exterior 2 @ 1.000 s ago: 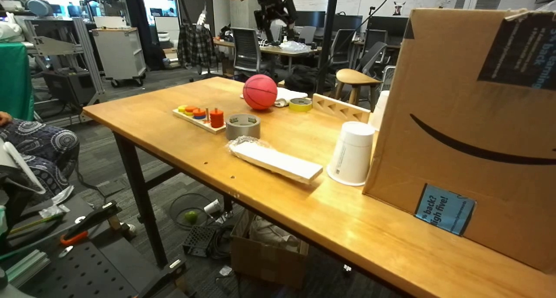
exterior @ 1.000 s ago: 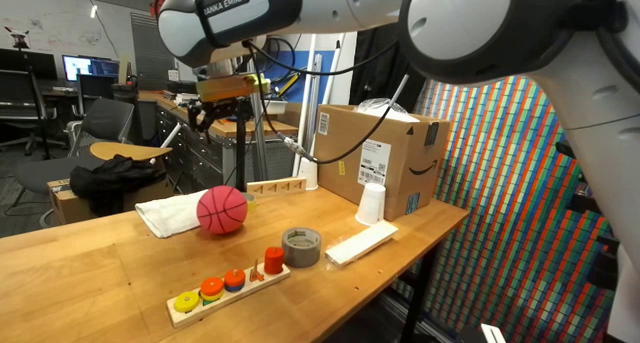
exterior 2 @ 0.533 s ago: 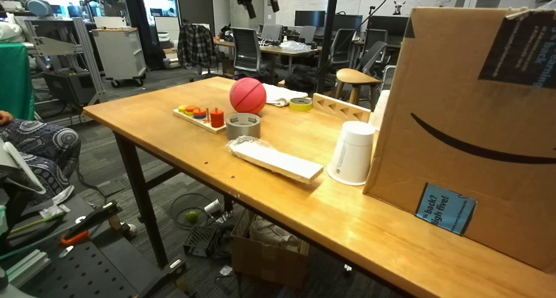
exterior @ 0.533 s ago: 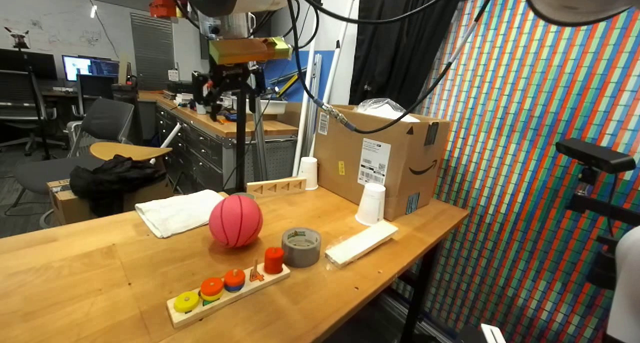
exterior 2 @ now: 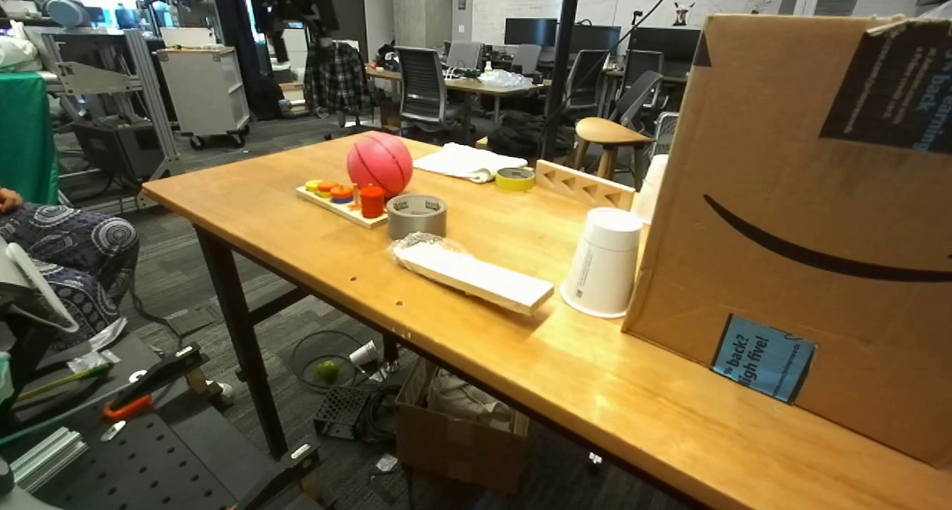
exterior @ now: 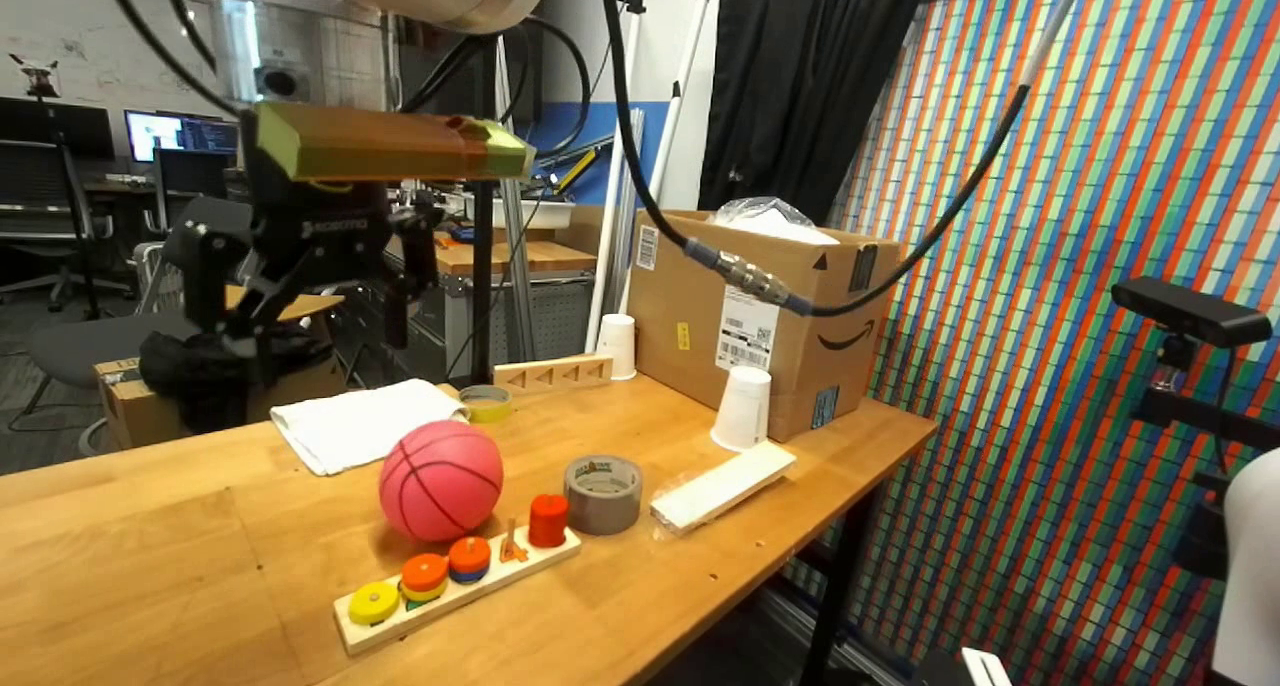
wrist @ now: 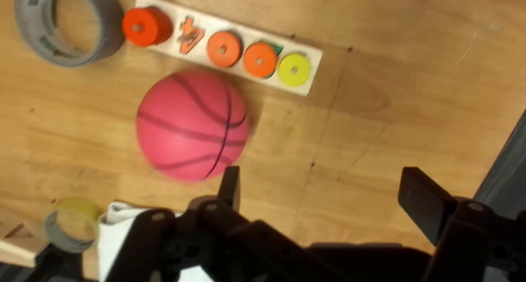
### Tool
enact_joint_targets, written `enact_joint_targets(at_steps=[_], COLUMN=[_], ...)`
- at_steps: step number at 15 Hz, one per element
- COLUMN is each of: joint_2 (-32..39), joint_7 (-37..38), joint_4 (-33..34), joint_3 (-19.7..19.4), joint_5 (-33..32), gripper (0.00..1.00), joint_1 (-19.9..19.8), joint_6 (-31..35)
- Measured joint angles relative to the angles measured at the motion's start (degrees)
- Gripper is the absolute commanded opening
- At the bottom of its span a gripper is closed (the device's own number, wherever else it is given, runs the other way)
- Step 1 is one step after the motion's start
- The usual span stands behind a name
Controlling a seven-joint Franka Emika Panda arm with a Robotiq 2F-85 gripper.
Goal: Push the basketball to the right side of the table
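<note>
Lower left in an exterior view, the basketball (exterior: pixel 441 481) is pink with dark lines, the bench (exterior: pixel 150 536) honey-brown wood. The pincer (wrist: pixel 322 189) is black, the cloth (exterior: pixel 360 426) plain white. On the right, the backdrop (exterior: pixel 1030 386) carries red, green, blue and cream stripes.

In an exterior view, the table (exterior: pixel 170 536) carries a towel (exterior: pixel 365 424) at its far edge, yellow tape (exterior: pixel 490 413) and a rail (exterior: pixel 553 374) further along it, and a box (exterior: pixel 800 366) by the right edge with two cups (exterior: pixel 741 411) beside it. Toward the near edge (small holes (exterior: pixel 712 576) show there) lie a bar (exterior: pixel 722 486), grey tape (exterior: pixel 602 514) and a peg board (exterior: pixel 450 594); the ball (exterior: pixel 440 481) sits between board and towel.
</note>
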Motion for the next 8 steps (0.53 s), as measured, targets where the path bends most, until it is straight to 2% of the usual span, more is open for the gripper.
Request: enact_joint_targets(at_steps=[4,8], joint_2=[-0.9,-0.5], joint_7=[0.0,-0.7], joint_4=[-6.8,-9.0], joint_3=[4.7,7.7], joint_5=[4.1,5.3], gripper=[1.0,1.0], joint_1=[1.9,3.5], joint_6=[0.6,1.9])
